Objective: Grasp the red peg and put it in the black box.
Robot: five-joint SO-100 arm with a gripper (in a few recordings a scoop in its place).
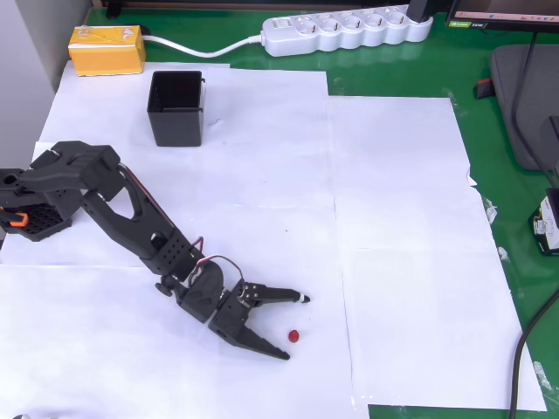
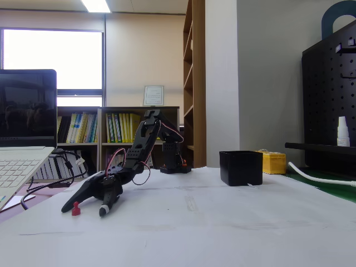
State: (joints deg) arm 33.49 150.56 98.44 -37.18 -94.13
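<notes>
The arm point(image 1: 131, 218) is matte black plastic, angular, with thin red and white wires looping along its joints. It reaches from its base at the left edge of the overhead view down toward the lower middle. Its gripper point(image 1: 295, 327) sits low over the paper, the two tapered fingers spread wide in a V; one finger carries a pale tip point(image 1: 303, 299).

The peg point(image 1: 294, 334) is a tiny dark-red piece, roundish from above. It stands on the paper in the lower middle of the overhead view, between the open fingers and near the lower one's tip, touching neither as far as I can see. In the fixed view the peg point(image 2: 75, 209) shows a small knob on a wider foot, at lower left just beside the gripper point(image 2: 84, 208).

The box point(image 1: 175, 107) is square, glossy black, straight-walled and open-topped, in the upper left of the overhead view, well apart from the peg. In the fixed view the box point(image 2: 241, 167) stands right of centre.

White paper sheets point(image 1: 402, 244) cover a green table point(image 1: 515, 218), their edges overlapping. A yellow block point(image 1: 107, 49) lies beyond the box, and a white power strip point(image 1: 348, 30) runs along the top edge. In the fixed view a laptop point(image 2: 22, 144) stands at left, a bookshelf point(image 2: 119, 130) and bright window point(image 2: 53, 67) behind, and a black pegboard point(image 2: 331, 94) at right.
</notes>
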